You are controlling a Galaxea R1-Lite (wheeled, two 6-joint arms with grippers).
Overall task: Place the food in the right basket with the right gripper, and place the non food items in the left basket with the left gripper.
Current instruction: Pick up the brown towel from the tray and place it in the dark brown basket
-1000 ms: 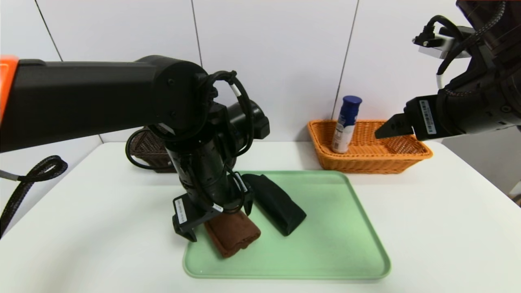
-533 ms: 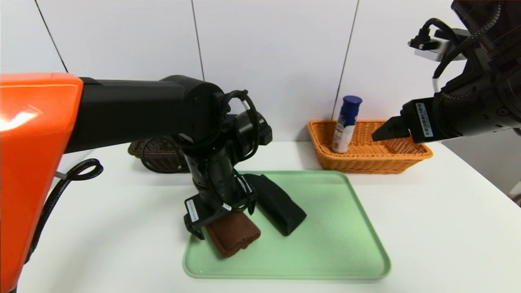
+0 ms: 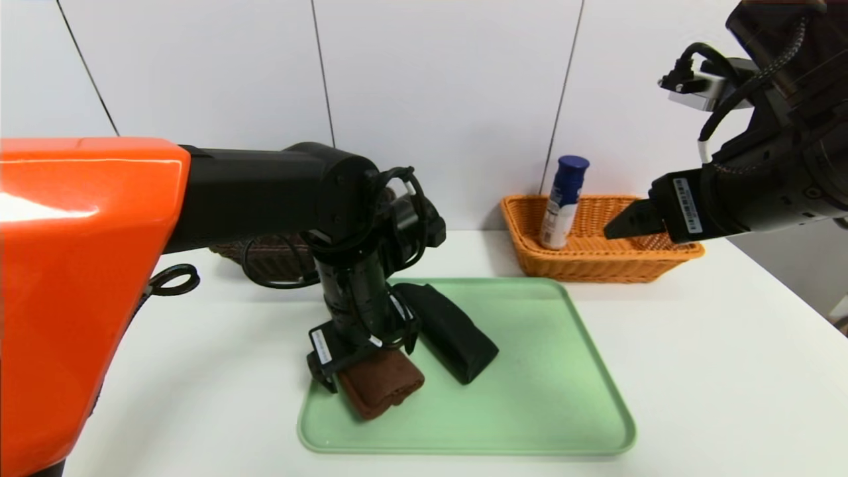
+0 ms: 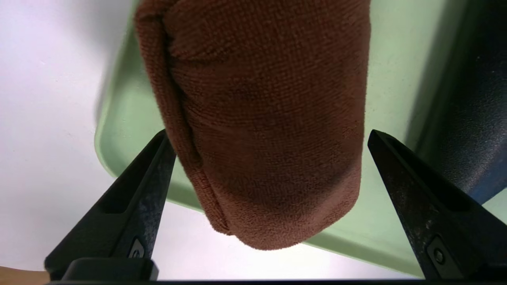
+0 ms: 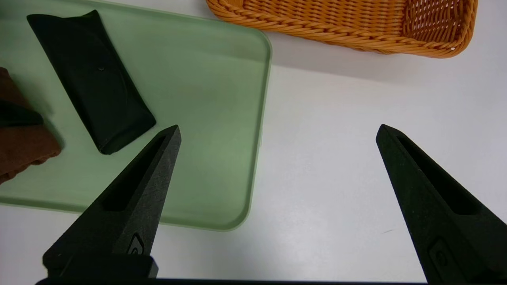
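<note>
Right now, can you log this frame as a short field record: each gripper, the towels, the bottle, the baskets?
left gripper: open, jaws either side of the brown towel on the green tray
right gripper: open, empty, raised beside the orange basket
black towel: on tray
bottle: upright in orange basket
dark brown basket: behind left arm, mostly hidden

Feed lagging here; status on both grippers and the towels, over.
Left gripper open, straddling rolled brown cloth towel on green tray. Right gripper open, idle above table. Black towel alongside, close.
</note>
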